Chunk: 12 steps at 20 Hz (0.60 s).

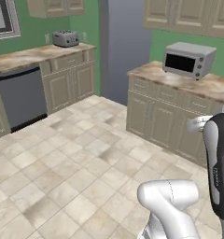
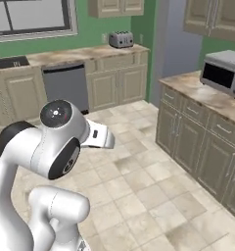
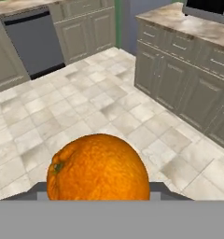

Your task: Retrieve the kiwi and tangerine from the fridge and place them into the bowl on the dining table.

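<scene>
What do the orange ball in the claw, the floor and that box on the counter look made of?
The tangerine: real fruit peel, pitted and matte, green stem scar. The floor: beige stone-look tiles, mottled, with visible grout lines. The toaster oven: seemingly brushed metal, silver-grey casing, dark glass door.

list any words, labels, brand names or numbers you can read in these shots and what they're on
None can be read.
The robot arm's dark link carries faint vertical markings in the left base view, too small and blurred to read.
The toaster oven, the toaster, the dishwasher and the tangerine show no lettering.
</scene>
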### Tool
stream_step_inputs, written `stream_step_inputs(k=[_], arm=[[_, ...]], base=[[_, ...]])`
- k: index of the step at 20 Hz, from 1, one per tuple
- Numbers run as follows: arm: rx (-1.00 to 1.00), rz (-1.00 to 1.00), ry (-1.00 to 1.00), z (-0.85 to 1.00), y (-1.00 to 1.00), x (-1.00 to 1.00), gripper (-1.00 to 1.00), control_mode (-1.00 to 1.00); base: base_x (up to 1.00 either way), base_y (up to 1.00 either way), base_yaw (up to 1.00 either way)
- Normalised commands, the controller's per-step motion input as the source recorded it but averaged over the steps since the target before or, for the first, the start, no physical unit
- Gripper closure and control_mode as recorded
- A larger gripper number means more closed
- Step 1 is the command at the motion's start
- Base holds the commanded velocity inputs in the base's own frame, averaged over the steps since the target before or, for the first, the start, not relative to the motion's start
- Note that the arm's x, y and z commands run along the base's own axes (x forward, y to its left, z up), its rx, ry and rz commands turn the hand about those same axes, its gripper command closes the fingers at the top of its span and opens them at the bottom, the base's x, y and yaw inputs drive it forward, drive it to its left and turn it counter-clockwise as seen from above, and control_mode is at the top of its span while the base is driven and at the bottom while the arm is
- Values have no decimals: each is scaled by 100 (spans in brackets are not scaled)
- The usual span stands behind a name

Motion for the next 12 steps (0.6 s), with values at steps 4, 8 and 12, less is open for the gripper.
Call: stream_step_inputs(k=[4, 8, 12], arm=[[0, 0, 0, 0, 0, 0, 100, 100], [0, 0, 0, 0, 0, 0, 100, 100], [0, 0, 0, 0, 0, 0, 100, 100]], base=[[100, 59, 27], [100, 54, 16], [100, 38, 27]])
